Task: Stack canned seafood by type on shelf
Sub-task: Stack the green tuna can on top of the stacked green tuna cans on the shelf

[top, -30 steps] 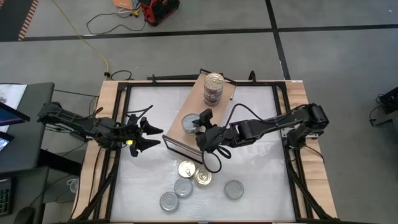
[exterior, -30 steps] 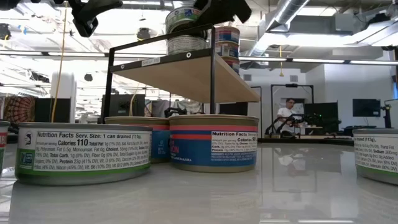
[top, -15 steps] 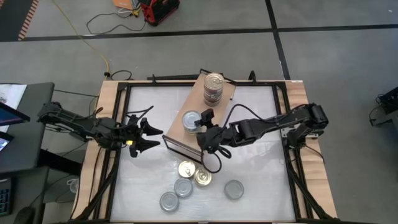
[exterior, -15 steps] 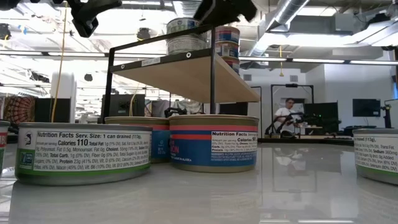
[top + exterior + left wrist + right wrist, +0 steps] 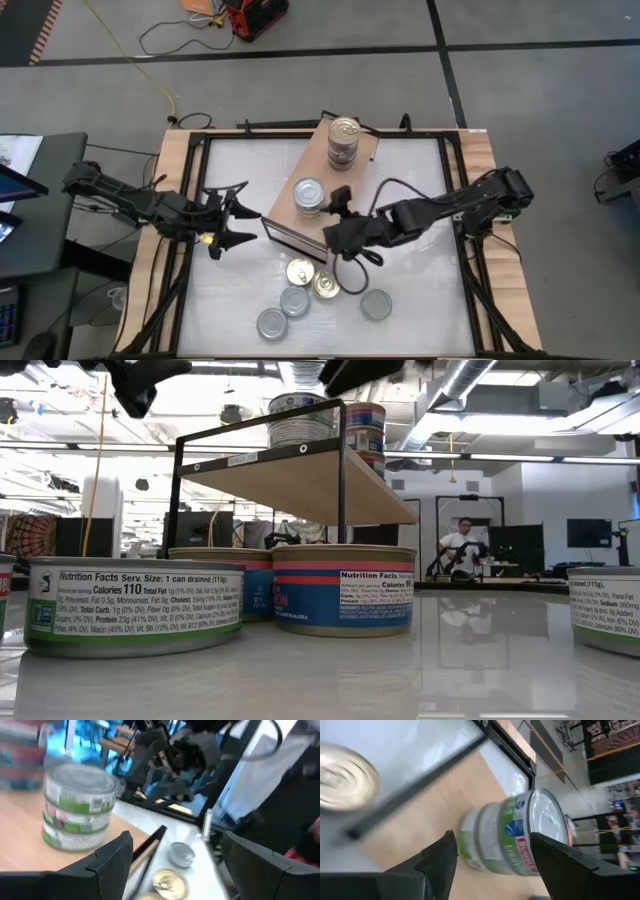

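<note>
1. The right gripper (image 5: 342, 205) stood above the shelf's front half, just beside the green-labelled stack (image 5: 309, 195); its fingers (image 5: 440, 857) were spread apart and held nothing; in the right wrist view the stack lay between and beyond the two fingers, not touching them.
2. The right arm (image 5: 440, 210) reached in from the table's right edge, with a dark cable looped beside its wrist.
3. The left gripper (image 5: 232, 212) hovered over the table's left part, near the shelf's front-left corner; its fingers (image 5: 112, 857) were wide apart and empty; the left arm (image 5: 120, 195) extended in from the left edge.
4. The shelf (image 5: 300, 225) sat at the table's middle, turned at an angle, a light wooden board on a thin black frame (image 5: 342, 470).
5. On the shelf, the green-labelled stack (image 5: 77, 805) of three silver-lidded tins stood on the front half; a taller stack (image 5: 343, 142) with a gold lid on top stood at the far end, well apart from the first.
6. On the table (image 5: 420, 300) in front of the shelf lay five loose tins: two gold-lidded tins (image 5: 300, 272) (image 5: 326, 285) touching or nearly touching; two silver-lidded tins (image 5: 295, 300) (image 5: 271, 322) close beside them; one silver-lidded tin (image 5: 376, 304) apart to the right.
7. In the low view, a green-labelled tin (image 5: 135, 605) and a blue-labelled tin (image 5: 343, 588) rested upright on the table surface.
</note>
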Available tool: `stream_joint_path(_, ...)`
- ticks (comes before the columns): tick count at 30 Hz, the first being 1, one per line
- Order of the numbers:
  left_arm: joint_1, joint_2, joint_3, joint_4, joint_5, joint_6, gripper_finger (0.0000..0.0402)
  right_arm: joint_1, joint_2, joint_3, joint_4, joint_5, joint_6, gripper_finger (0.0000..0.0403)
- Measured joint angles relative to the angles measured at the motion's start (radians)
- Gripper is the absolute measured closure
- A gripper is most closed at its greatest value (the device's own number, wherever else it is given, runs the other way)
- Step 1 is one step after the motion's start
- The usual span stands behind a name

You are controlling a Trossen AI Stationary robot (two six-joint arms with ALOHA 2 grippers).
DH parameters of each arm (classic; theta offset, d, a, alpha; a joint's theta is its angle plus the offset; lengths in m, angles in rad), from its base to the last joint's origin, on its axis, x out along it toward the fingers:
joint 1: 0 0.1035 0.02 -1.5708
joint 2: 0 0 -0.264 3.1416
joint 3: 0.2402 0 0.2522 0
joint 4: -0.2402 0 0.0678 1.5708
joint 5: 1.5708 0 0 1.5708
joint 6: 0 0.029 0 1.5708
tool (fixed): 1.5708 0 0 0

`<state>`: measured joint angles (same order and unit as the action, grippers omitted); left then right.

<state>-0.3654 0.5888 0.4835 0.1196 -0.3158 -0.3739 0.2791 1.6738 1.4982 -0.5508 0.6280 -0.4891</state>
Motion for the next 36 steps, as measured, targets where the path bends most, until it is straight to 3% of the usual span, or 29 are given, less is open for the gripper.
stream_joint_path(3, -0.058, 0.000, 0.000, 0.005, -0.023, 0.151, 0.0114, 0.003, -0.052, 0.000, -0.114, -0.031, 0.164, 0.0117)
stream_joint_path(8, -0.182, 0.023, 0.000, 0.046, 0.082, 0.289, 0.0114, -0.019, -0.104, 0.000, -0.272, -0.221, 0.458, 0.0117)
stream_joint_path(12, -0.238, 0.044, 0.000, 0.082, 0.141, 0.284, 0.0114, -0.017, -0.133, -0.077, -0.282, -0.235, 0.536, 0.0117)
stream_joint_path(16, -0.259, 0.069, 0.000, 0.081, 0.194, 0.181, 0.0114, -0.016, -0.188, -0.199, -0.279, -0.236, 0.629, 0.0117)
stream_joint_path(19, -0.280, 0.102, 0.000, 0.082, 0.230, 0.138, 0.0114, 0.018, -0.279, -0.320, -0.182, -0.232, 0.712, 0.0117)
stream_joint_path(24, -0.316, 0.192, 0.000, 0.159, 0.205, 0.164, 0.0114, 0.080, -0.391, -0.512, -0.041, -0.238, 0.868, 0.0117)
stream_joint_path(28, -0.345, 0.250, 0.000, 0.237, 0.205, 0.196, 0.0114, 0.141, -0.414, -0.572, -0.070, -0.248, 1.004, 0.0117)
stream_joint_path(36, -0.349, 0.270, 0.000, 0.247, 0.152, 0.239, 0.0114, 0.222, -0.351, -0.593, -0.081, -0.381, 1.159, 0.0117)
